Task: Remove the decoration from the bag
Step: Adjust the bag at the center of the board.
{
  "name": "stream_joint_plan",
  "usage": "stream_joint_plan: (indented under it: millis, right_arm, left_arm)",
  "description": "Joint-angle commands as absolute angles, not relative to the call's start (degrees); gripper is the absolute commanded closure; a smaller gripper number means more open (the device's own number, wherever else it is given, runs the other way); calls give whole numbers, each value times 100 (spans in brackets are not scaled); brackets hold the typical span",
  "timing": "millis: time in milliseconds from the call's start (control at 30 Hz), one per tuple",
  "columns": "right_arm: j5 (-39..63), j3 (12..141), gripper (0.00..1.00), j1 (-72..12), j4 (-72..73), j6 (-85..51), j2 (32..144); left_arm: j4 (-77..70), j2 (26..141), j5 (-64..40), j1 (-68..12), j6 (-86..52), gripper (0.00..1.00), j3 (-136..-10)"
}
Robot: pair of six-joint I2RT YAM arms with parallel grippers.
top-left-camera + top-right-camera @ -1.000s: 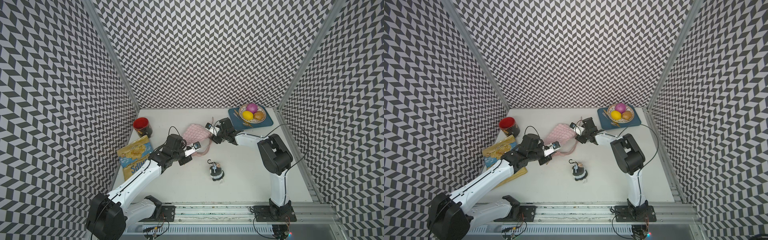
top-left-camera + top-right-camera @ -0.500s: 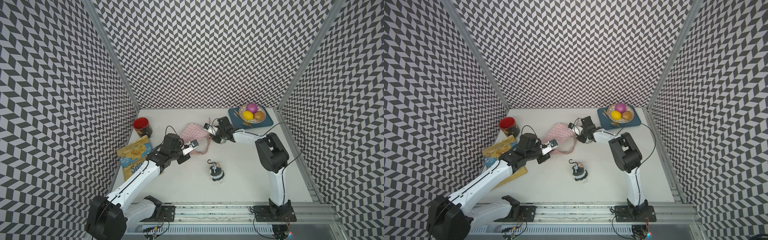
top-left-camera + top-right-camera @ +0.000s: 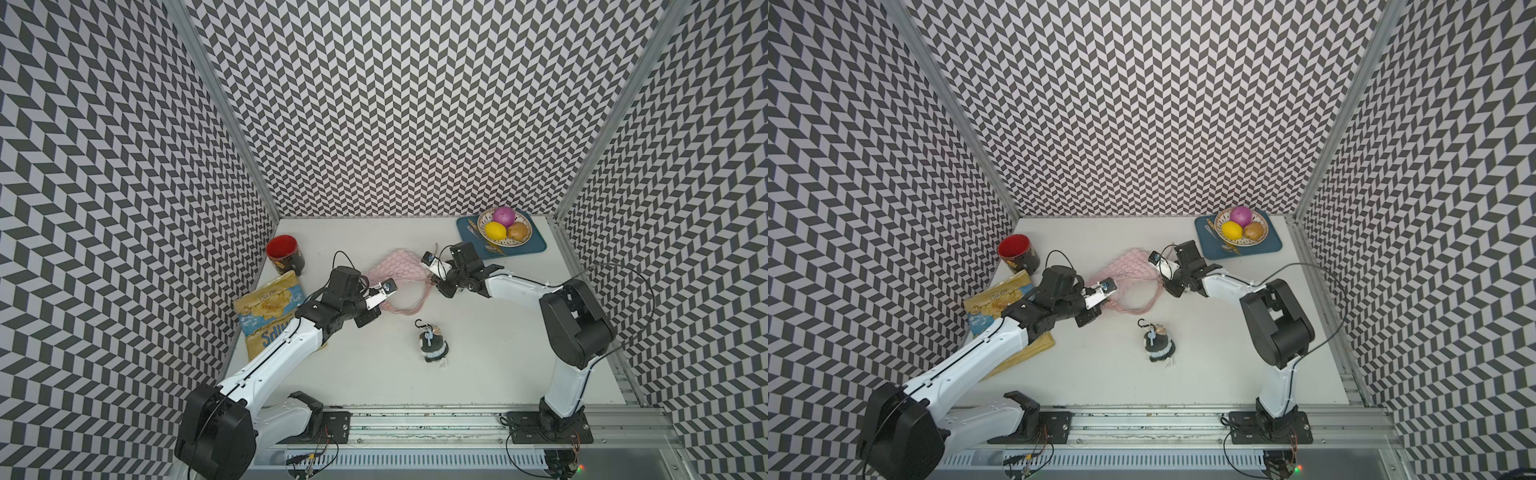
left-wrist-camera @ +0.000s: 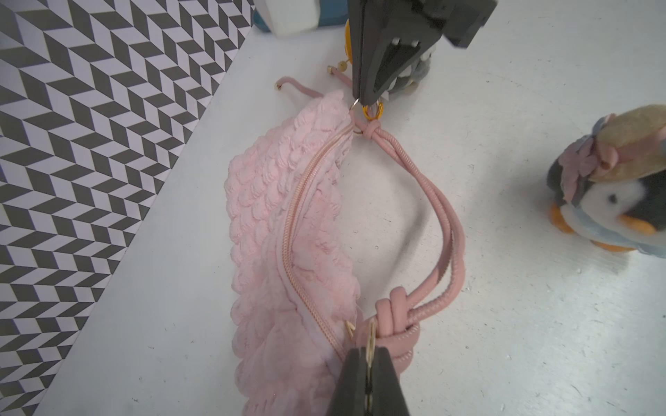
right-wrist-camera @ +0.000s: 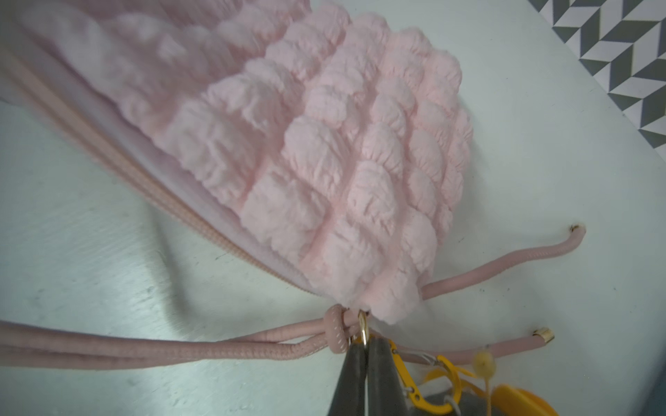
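Pinching bag (image 3: 401,266) along 8-to-2 o'clock in top view: clasp (image 4: 371,333) in left gripper (image 4: 367,354), ring (image 5: 364,330) in right gripper (image 5: 365,345); seeing decoration (image 5: 519,399) just beside ring, at 2 o'clock end.

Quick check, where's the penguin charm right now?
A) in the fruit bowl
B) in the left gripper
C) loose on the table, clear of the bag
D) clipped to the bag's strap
C: the penguin charm lies by itself on the table, apart from the bag, with nothing holding it.
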State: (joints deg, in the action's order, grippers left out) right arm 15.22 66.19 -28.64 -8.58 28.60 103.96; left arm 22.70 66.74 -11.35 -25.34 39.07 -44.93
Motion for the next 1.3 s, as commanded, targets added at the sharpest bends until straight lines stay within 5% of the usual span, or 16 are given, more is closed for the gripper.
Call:
stream_joint_plan:
  millis: [0, 600, 800, 1267]
  right_arm:
    - [1748, 6387, 100, -2883, -738, 2058, 9658]
    - [2089, 5781, 100, -3147, -354, -441, 8358]
    - [2129, 5582, 100, -3222, 130, -947, 8115]
    - [2233, 5511, 100, -3382, 58, -880, 7816]
  left_arm:
    - [2059, 6795, -1067, -2496, 3809, 84, -4748]
    - [2349, 6769, -1553, -2687, 2429, 30, -6276]
    - [2122, 6818, -2078, -3149, 2146, 33, -6141]
    - [2096, 8137, -1248, -3753, 1960, 41, -6286]
